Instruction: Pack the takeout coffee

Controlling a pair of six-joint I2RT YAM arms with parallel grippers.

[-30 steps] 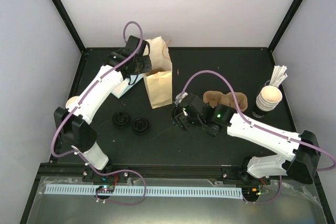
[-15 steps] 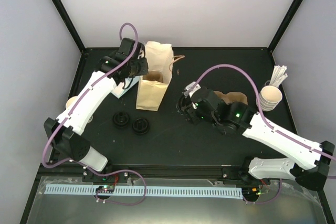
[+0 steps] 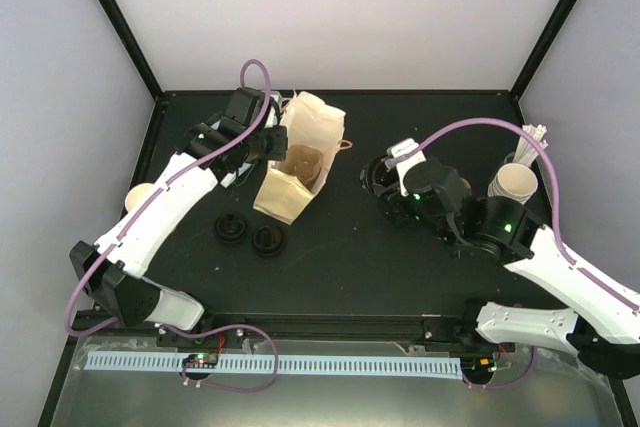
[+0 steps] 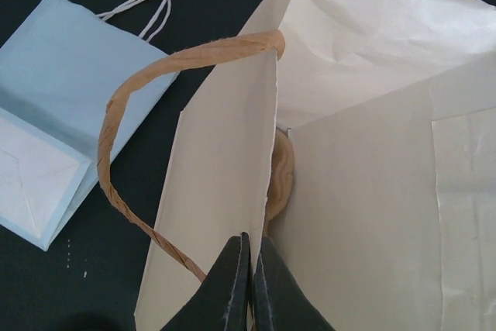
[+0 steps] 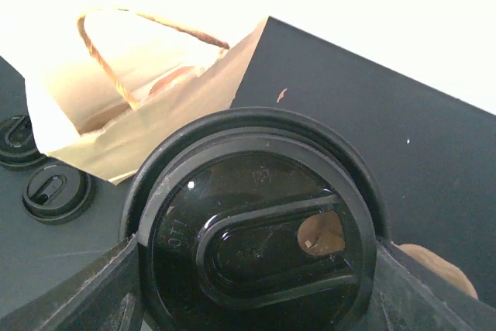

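Takeout coffee cup (image 3: 136,193) sits at the left side of the table (image 3: 400,272), half hidden by the left arm (image 3: 175,192). The brown paper bag (image 3: 300,162) leans open, its edge pinched in the closed left gripper (image 4: 249,284). A blue bag (image 4: 62,129) lies flat beside it. The right gripper (image 3: 383,175) squeezes a black lid (image 5: 256,246).

The tan kraft paper bag (image 3: 283,192) leans near the black table's (image 3: 340,277) far-left corner, mouth open, its rim pinched by the left gripper (image 4: 249,249); bare tabletop separates it from the right gripper (image 3: 385,179), which clasps a round black plastic lid (image 5: 260,238); two loose black lids (image 3: 267,240) lie nearside of the bag; a stack of cream cups with white sticks (image 3: 512,182) crowds the right edge.
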